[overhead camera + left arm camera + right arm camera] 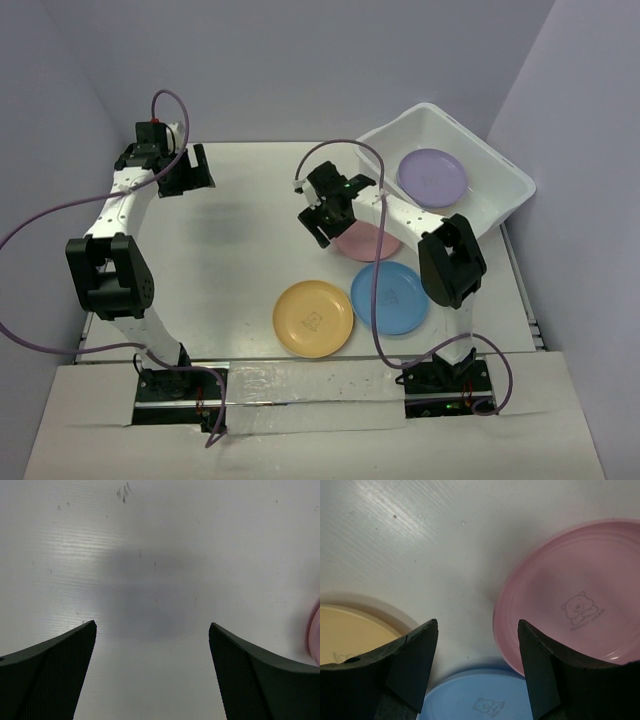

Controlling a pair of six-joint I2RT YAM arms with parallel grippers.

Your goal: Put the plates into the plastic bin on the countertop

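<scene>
Your right pincer (476,625) hangs released over bare worktop (240,250). The pink plate (580,595) is at its 2 o'clock, the blue plate (480,695) at 6 o'clock and the yellow plate (350,635) at 8 o'clock. Its right finger hangs over the pink rim, so I judge that plate to be your next pick.

Seen from above, the plastic bin (410,128) sits at 1 o'clock on the worktop. One purple plate (432,176) lies flat inside it, and three plates are left outside.

Your left pincer (185,170) is at 11 o'clock, also released and holding nothing.

The main risk is the grasp. The plate is shallow and lies flat, so a finger coming down on its face would ride over the rim and shove it rather than get under it.

A shove toward 6 o'clock would drive the pink plate into the blue one, which lies just beside it. I cannot tell whether they touch.

A thin pinch on smooth plastic may also slip on the lift.

On the carry toward 1 o'clock, a low or tilted plate could catch the bin's near wall and nudge the bin. It could also land propped on the purple plate instead of flat.
</scene>
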